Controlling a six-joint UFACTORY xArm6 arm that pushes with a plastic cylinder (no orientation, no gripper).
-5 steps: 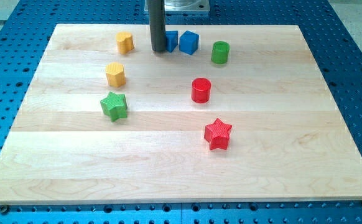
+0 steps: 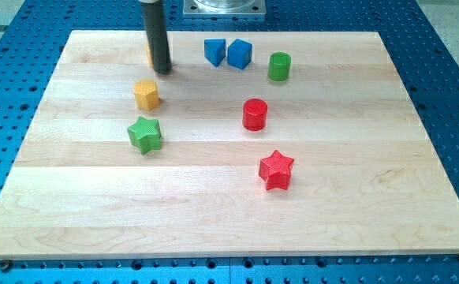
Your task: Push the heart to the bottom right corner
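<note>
My tip (image 2: 162,71) rests on the wooden board (image 2: 229,213) near the view's top left. The rod stands in front of the yellow heart (image 2: 148,54), hiding all but a thin yellow sliver at the rod's left edge. I cannot tell if the tip touches it. The yellow hexagon (image 2: 146,94) lies just below and left of the tip.
A green star (image 2: 145,133) sits below the hexagon. Two blue blocks (image 2: 214,51) (image 2: 240,54) and a green cylinder (image 2: 278,66) line the top. A red cylinder (image 2: 255,114) and a red star (image 2: 276,169) lie right of centre.
The rod has moved left from in front of the left blue block to in front of the yellow heart. The blue block is now uncovered and the heart mostly hidden.
</note>
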